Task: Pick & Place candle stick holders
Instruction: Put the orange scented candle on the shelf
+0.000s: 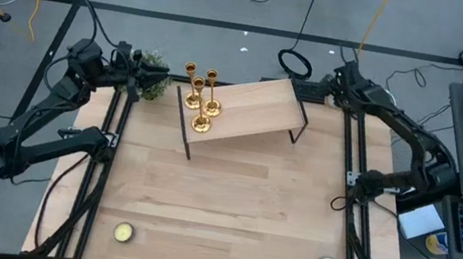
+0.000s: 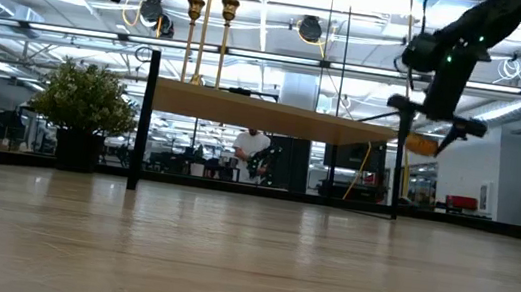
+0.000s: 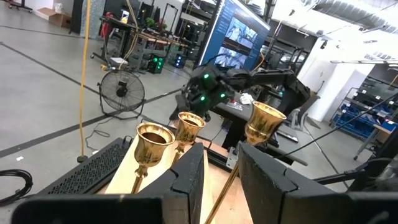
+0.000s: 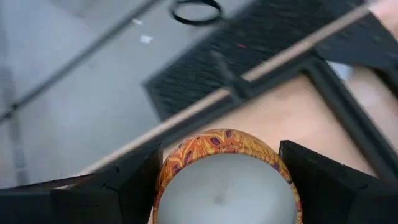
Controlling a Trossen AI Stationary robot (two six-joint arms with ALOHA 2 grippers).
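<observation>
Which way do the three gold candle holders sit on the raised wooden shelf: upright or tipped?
Upright. All three holders stand on their round bases on the shelf, and the low view shows their stems vertical with cups on top.

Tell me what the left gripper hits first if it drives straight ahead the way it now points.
Probably the three shiny gold metal candlesticks on the raised wooden shelf. The left gripper has open jaws, and the wrist view shows the cups just beyond them. Which one comes first is unclear, since depth is hard to judge.

High cam looks straight down on the table (image 1: 228,212); low cam sits level at tabletop. Both catch the raised shelf (image 1: 248,111).
</observation>
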